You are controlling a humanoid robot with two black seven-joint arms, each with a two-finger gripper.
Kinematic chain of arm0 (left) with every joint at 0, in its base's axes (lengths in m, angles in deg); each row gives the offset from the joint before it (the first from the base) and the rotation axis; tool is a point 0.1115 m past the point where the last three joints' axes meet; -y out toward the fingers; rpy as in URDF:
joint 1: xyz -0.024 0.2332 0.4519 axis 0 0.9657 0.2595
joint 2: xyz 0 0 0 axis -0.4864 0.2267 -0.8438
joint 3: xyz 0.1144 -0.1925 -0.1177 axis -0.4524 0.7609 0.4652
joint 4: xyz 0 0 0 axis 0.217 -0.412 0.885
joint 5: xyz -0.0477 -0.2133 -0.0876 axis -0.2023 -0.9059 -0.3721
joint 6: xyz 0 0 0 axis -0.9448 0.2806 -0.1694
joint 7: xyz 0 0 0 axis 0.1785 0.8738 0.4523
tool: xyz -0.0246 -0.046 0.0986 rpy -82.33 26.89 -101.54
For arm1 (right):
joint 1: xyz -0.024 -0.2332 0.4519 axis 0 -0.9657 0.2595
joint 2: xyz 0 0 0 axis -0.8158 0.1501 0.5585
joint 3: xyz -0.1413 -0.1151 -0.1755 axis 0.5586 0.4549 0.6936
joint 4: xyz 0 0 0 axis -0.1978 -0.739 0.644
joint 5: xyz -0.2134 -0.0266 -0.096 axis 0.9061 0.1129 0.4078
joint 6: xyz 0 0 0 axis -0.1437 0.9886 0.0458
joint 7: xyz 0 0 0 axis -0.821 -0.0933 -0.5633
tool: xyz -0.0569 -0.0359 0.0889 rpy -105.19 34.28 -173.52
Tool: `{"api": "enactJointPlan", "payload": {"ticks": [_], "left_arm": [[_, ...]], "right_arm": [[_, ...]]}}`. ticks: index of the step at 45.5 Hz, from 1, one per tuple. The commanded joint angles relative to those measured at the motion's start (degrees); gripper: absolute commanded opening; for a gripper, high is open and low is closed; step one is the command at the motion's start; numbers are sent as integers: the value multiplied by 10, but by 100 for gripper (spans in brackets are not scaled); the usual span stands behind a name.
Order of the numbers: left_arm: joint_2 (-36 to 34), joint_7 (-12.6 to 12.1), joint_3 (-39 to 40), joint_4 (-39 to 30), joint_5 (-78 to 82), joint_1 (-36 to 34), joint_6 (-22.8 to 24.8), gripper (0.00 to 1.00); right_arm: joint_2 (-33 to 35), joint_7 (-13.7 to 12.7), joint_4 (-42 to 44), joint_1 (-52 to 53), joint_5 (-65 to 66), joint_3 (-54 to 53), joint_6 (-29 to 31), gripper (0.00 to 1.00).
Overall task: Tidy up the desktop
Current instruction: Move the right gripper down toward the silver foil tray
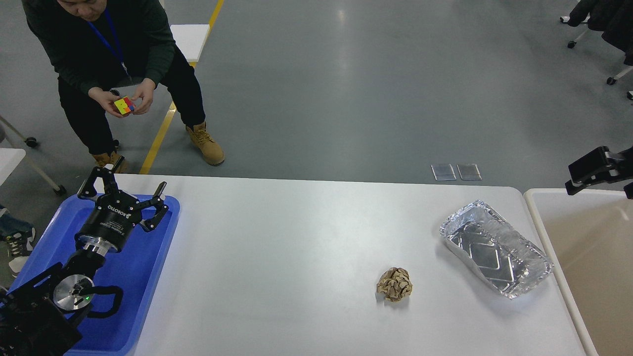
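Note:
The white desktop (296,247) fills the middle of the head view. On its right half lie a crumpled brown paper ball (394,284) and an empty foil tray (496,252) set at an angle. My left gripper (123,185) hovers open over the blue plastic tray (148,277) at the left edge, with nothing between its fingers. My right gripper (591,170) shows only partly at the right edge, above the far rim of the beige bin (583,267). It is dark and cut off, so its state is unclear.
A person (118,64) crouches beyond the far left corner of the table, holding a coloured puzzle cube (124,105). Two flat clear plates (456,171) lie on the floor behind the table. Office chairs (603,24) stand far right.

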Motion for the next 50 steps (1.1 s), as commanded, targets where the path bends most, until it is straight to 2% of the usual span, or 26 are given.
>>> {"api": "enactJointPlan", "payload": {"ticks": [1, 34, 50], "left_arm": [[0, 0, -1, 0, 0, 0, 0, 99], [0, 0, 0, 0, 1, 0, 0, 99], [0, 0, 0, 0, 1, 0, 0, 99]], "right_arm": [[2, 0, -4, 3, 0, 2, 0, 100], [-38, 1, 5, -35, 5, -27, 0, 100], [-34, 1, 5, -58, 6, -26, -28, 100]]}}
